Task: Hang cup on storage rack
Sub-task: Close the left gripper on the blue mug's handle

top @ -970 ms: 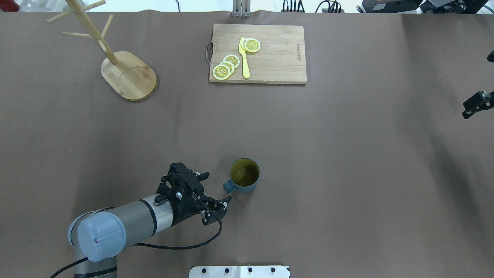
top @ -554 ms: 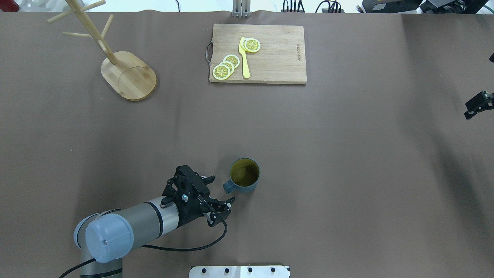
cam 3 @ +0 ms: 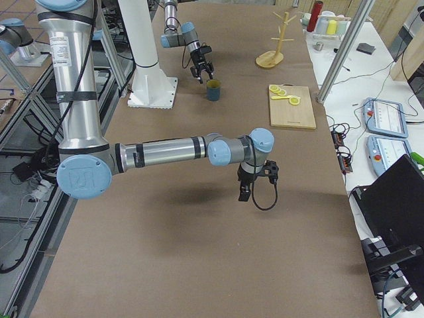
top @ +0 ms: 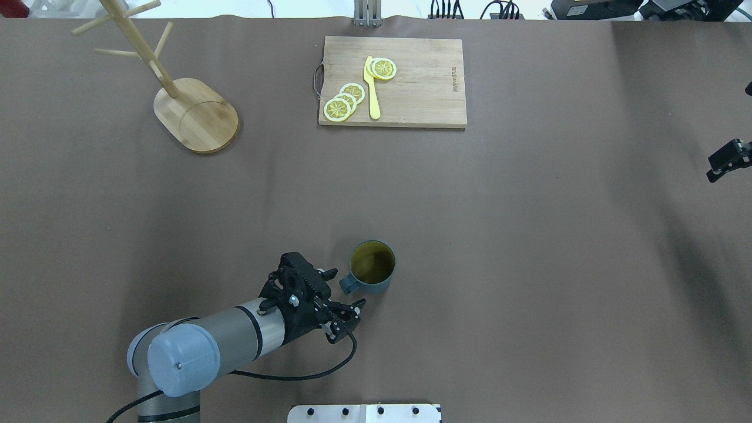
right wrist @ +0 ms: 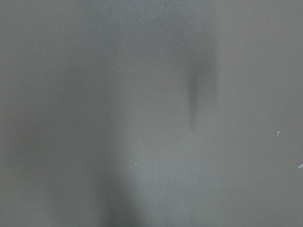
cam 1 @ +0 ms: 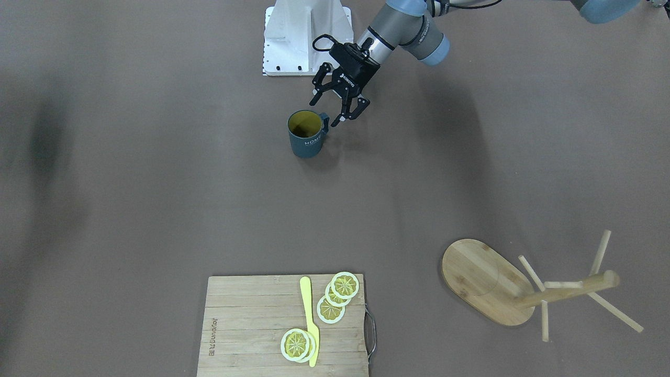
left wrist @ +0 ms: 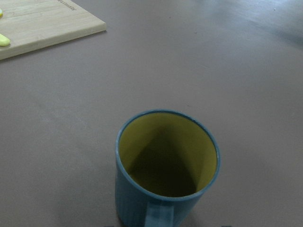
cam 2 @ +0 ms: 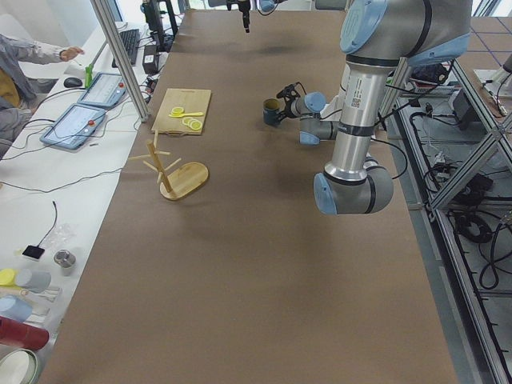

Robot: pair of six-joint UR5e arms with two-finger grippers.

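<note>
Cup (top: pixel 372 267) upright on table (top: pixel 529 235), ungripped. Left tool (top: pixel 348 288), spread wide, nearer than a second ago, now flanking handle (cam 1: pixel 325 123); probably ready to pinch.

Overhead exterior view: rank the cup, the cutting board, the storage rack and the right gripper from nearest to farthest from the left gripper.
1. The cup, right beside the left gripper.
2 and 3. The cutting board, far centre, and the storage rack, far left: too close to call.
4. The right gripper, at the view's right edge.
</note>
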